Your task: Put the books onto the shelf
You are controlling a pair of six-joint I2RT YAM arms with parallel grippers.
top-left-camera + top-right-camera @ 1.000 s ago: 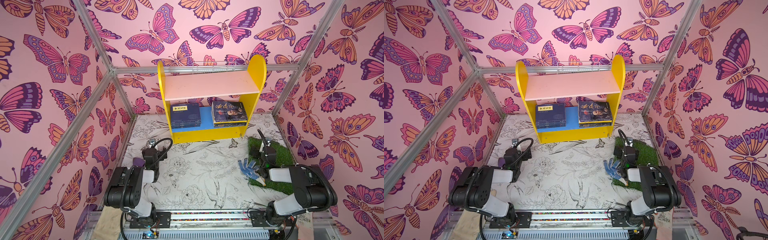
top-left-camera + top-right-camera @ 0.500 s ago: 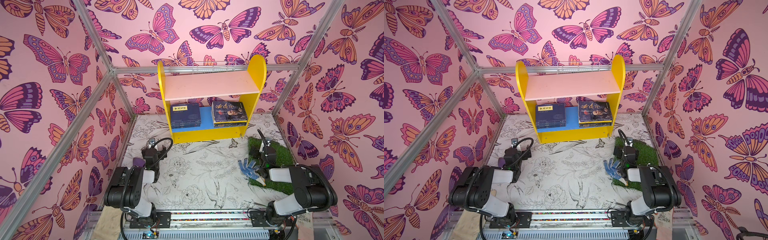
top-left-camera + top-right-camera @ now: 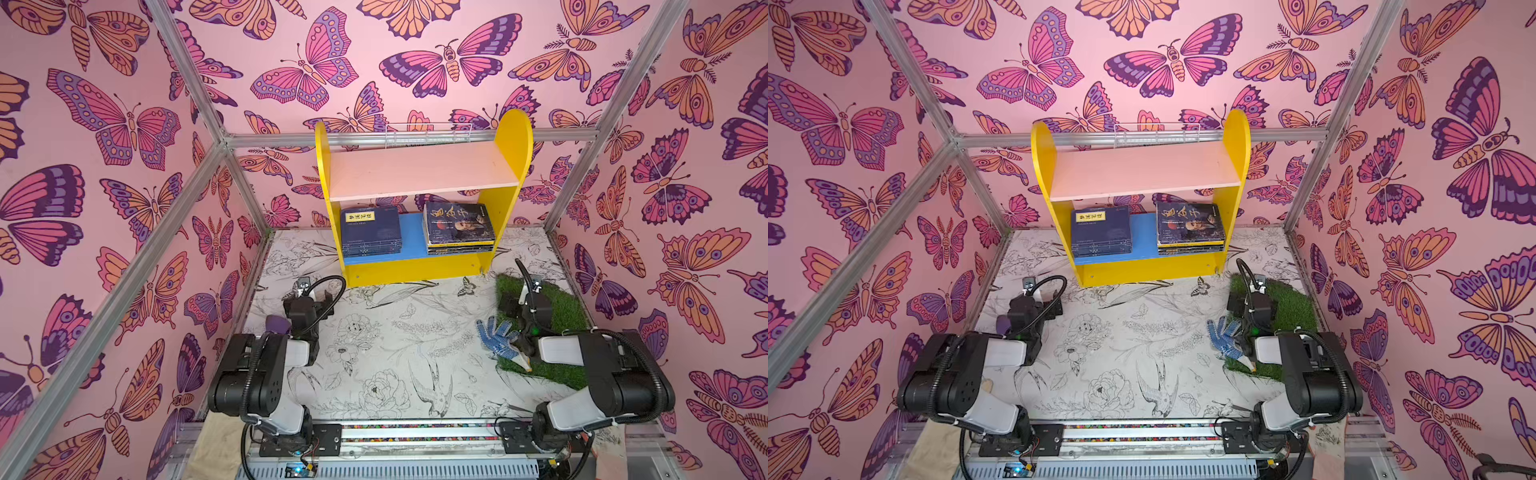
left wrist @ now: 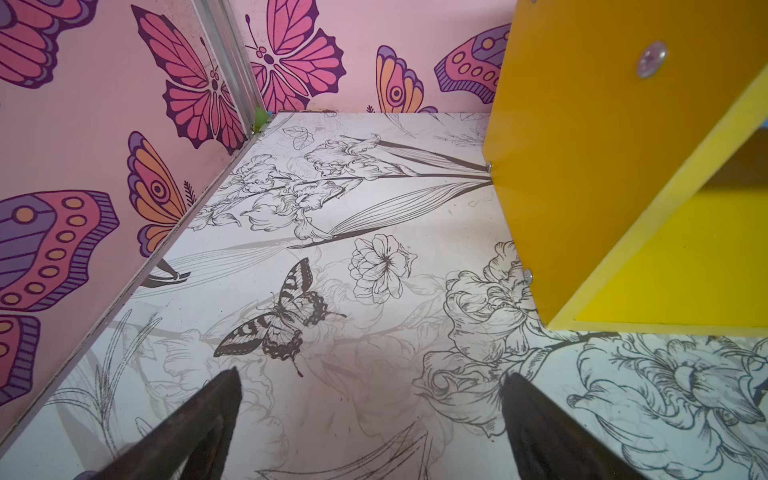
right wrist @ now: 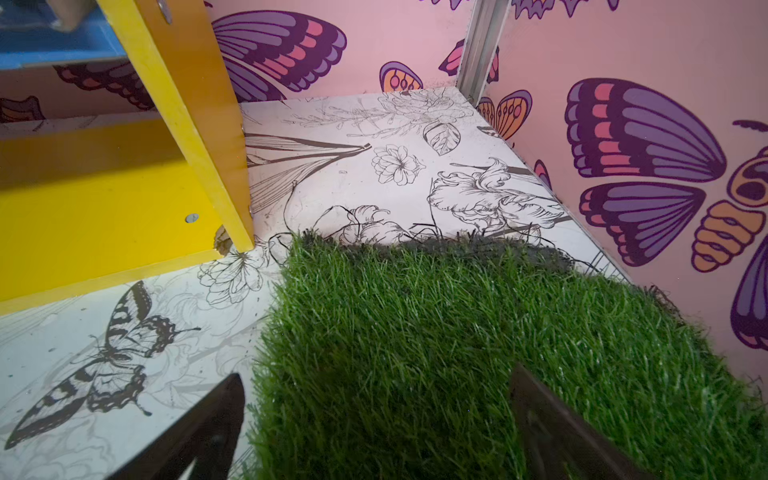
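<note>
Left gripper: jaws spread fully wide, holding nothing, poised low over the floral-print table near the front left corner of the shelf; right gripper: equally wide open and empty, over the edge of the green grass mat; navy books: stacked flat at the left of the shelf's blue lower board; portrait-cover books: stacked flat at its right, apart from the navy stack; blue dotted glove: lying at the mat's edge, beside the right arm.
</note>
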